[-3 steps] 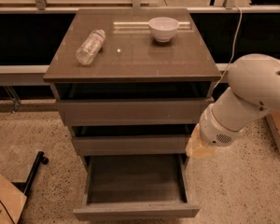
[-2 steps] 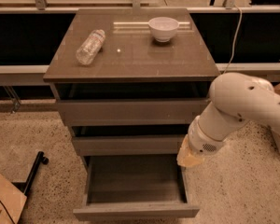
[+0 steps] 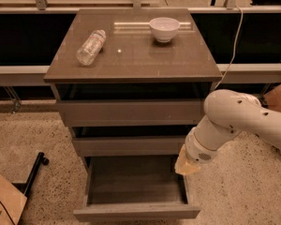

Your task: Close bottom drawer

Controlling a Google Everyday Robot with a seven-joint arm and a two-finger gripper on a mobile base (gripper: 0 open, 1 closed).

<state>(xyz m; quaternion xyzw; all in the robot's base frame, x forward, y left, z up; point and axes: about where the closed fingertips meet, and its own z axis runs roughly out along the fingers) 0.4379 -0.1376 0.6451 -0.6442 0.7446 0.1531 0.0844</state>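
The bottom drawer [image 3: 136, 211] of the grey-brown cabinet [image 3: 131, 74] stands pulled far out, its shallow box empty and its flat front near the lower edge of the view. My white arm [image 3: 234, 121] reaches in from the right. My gripper [image 3: 187, 165] is its tan tip, low at the drawer's right side wall, just under the middle drawer's right end. The middle drawer [image 3: 126, 145] and the top drawer [image 3: 131, 111] above stick out only slightly.
A clear plastic bottle [image 3: 90, 47] lies on the cabinet top at the left, and a white bowl [image 3: 164, 28] stands at the back right. A cardboard box [image 3: 4, 200] and a black bar [image 3: 33, 172] are on the floor at the left. Another box [image 3: 277, 97] is at the right.
My arm has swung left and down, bringing the gripper from beside the cabinet's right edge to the open bottom drawer's right side. The drawers have not moved.
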